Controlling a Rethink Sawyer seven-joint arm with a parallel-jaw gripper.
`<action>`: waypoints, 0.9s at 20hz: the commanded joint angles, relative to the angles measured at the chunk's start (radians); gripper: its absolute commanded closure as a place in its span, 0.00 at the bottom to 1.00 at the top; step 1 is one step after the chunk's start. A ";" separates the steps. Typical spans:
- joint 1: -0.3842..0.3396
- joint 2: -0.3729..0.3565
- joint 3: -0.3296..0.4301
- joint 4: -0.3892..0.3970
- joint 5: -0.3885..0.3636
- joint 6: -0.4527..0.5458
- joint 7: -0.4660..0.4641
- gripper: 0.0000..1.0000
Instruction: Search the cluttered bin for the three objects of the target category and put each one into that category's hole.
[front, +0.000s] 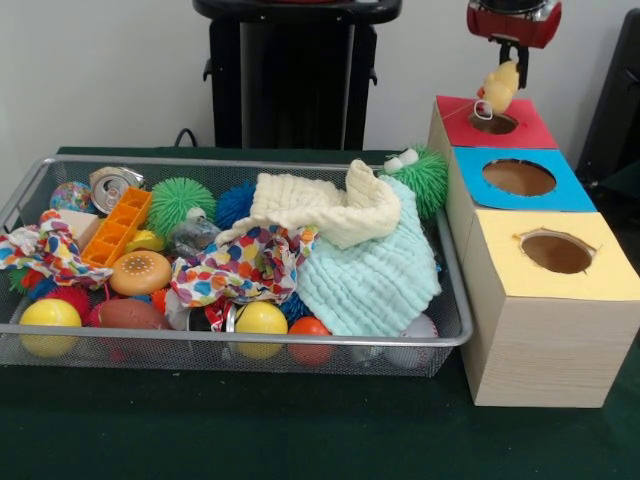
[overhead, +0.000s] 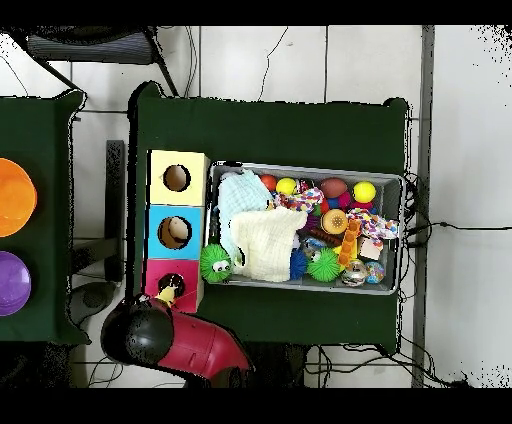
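Front view: green desk (front: 300, 430) carries the wire-mesh bin (front: 240, 340), with the wooden box (front: 540, 330) just beside it. Landmark = bin. Bin is full: mint cloth (front: 375, 275) and cream cloth (front: 320, 205) piled at the end nearest the box, spotted rag (front: 245, 265) in the middle, orange tray (front: 118, 227), crushed can (front: 108, 187), green spiky balls (front: 180, 200), yellow balls (front: 50, 315) along the front rim. No striped orange or brown soft toy visible in the bin; could be under the cloths, can't tell.

Box beside the bin has three tops in a row: yellow nearest the camera, blue in the middle, red farthest. The red hole (front: 493, 123) is the target. Red-and-black tool (front: 503, 75) hangs right over it, closed on the pale yellow toy (front: 499, 88), which dangles just above the hole, a bit toward its rim. Overhead view agrees: tool (overhead: 168, 293) and toy sit at the red end of the box, beyond the bin's corner.

Step in hand, my judgement: dropping the toy. Do it well by centring over the opening first, since the toy looks slightly off to the rim side, then lowering so its bottom enters before release; a soft toy can catch on the edge and roll off onto blue.

Writing: none readable; can label too small.
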 joint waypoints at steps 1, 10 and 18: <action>-0.032 0.024 0.000 -0.110 0.003 0.030 0.153 1.00; -0.057 0.049 0.050 -0.108 0.010 -0.041 0.131 1.00; -0.064 0.048 0.072 -0.108 -0.022 -0.062 0.091 0.00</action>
